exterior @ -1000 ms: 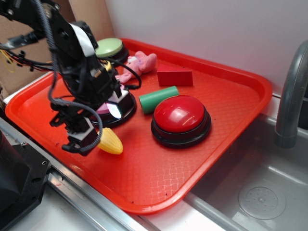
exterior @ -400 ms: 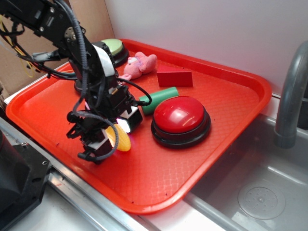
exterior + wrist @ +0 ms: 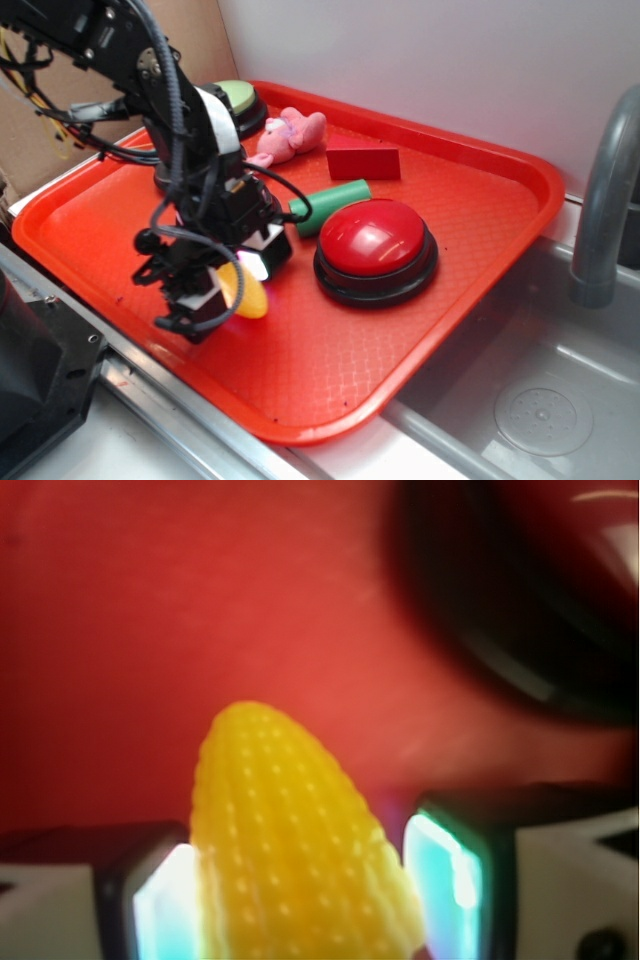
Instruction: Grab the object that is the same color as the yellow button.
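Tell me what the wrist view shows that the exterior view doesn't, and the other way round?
Only the wrist view shows the kernel ridges on the toy corn and a glowing pad on either side of it. Only the exterior view shows the green cylinder, red block, pink toy, green button, faucet and robot arm. Both show the corn, the red tray and the red button.

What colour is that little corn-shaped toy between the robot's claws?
Yellow, with rows of paler kernel bumps: the corn cob shows best in the wrist view.

Gripper (image 3: 222, 290) moved over corn (image 3: 246, 292), now straddling it.
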### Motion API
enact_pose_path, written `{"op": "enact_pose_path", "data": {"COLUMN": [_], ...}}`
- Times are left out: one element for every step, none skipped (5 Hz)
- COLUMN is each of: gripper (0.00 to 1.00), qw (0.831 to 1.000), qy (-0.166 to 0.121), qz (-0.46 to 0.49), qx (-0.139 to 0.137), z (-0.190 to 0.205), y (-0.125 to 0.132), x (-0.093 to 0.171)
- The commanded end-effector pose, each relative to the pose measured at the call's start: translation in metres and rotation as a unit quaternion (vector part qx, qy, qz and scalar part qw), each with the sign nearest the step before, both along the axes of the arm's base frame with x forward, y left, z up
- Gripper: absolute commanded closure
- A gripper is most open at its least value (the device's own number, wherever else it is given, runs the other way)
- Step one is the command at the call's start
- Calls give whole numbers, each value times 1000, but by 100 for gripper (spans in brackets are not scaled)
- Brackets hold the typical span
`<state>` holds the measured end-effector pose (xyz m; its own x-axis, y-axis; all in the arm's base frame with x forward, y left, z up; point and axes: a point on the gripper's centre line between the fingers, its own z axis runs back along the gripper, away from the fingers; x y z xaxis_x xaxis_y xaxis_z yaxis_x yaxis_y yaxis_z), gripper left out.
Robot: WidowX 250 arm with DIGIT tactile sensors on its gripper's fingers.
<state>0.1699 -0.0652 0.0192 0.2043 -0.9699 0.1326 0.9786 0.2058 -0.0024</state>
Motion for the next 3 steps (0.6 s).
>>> {"op": "enact_pose_path", "data": {"gripper": [100,100,100], "qw": [969,930,877], "qy": [-23,-12,-31], "qz": [244,362,476], "qx": [42,58,49], "z": [78,113,142], "y": [-3,6,21], "x": [14,12,9]}}
